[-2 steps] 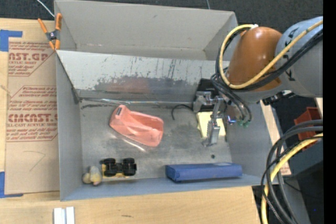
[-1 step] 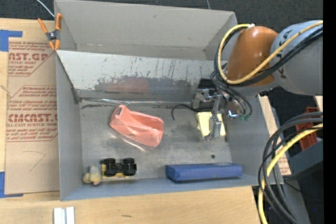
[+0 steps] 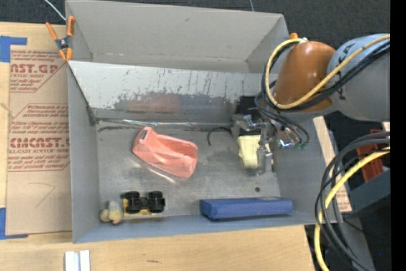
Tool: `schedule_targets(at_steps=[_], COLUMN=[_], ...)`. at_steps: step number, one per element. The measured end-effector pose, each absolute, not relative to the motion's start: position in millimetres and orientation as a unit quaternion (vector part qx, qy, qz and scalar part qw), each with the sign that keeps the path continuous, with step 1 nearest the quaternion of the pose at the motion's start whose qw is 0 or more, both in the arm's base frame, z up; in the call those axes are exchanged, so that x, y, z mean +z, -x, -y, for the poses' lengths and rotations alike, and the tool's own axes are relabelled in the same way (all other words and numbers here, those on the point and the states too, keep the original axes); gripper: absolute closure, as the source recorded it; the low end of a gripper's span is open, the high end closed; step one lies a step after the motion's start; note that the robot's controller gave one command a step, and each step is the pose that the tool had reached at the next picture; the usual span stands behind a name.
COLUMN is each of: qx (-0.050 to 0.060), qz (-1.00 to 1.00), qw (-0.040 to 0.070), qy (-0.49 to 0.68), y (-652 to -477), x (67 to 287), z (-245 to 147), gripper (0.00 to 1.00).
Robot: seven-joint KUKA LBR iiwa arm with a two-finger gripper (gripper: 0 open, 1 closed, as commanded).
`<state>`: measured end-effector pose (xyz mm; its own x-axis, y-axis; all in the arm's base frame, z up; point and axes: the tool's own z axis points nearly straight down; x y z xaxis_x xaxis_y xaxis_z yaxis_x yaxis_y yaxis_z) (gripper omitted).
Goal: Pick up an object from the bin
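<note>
Gripper sits low at right side of bin, right against a pale yellow block; I can't tell if it's apart or clamped. Pink pouch mid-bin, blue bar along front wall, black toy car front-left.

Cardboard at left: red print "CAST ACRYLIC SHEET" (repeated; rest illegible).
</note>
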<state>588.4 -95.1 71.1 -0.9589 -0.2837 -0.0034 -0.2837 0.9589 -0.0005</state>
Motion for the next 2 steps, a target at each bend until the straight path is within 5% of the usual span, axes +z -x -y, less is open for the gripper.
schedule_targets(at_steps=[1,2], qx=[0.001,0.001], qz=[-0.999,-0.996], qw=[0.002,0.003], qy=[-0.036,-0.087], y=[-579.4,-581.3], x=[72.6,71.0], z=[110.5,110.9], gripper=[0.0,0.0])
